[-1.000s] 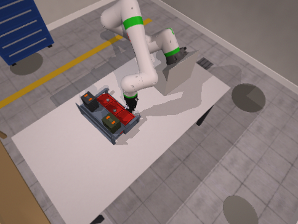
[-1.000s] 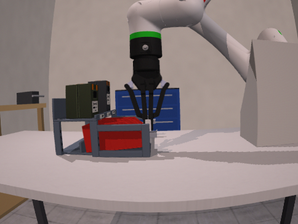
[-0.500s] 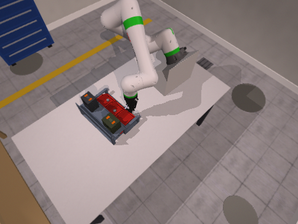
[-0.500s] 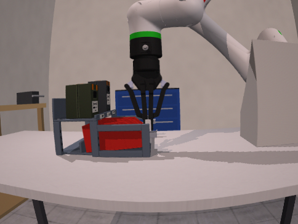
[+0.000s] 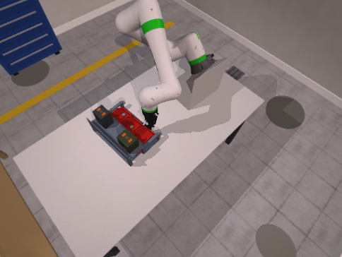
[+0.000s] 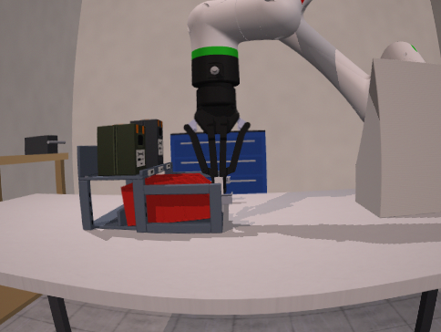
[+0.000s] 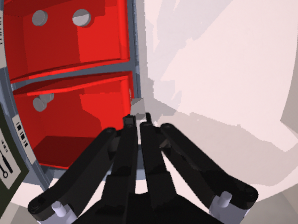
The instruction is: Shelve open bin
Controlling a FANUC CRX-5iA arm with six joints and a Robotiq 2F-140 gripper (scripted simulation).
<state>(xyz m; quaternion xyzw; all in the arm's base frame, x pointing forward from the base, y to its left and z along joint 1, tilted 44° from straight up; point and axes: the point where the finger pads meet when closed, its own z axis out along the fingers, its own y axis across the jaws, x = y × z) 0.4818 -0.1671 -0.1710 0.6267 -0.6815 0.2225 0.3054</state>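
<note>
A: "Where was the bin?"
B: "Within the row of three red bins on the shelf; which one, indeterminable. The nearest tilted."
A: "Pincer state?"
B: "Pressed together on a small pale grey block, at the shelf's front, right."

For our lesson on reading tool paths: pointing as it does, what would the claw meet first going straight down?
Probably the rack's front edge or the table just before it; exact depth and alignment are unclear.
</note>
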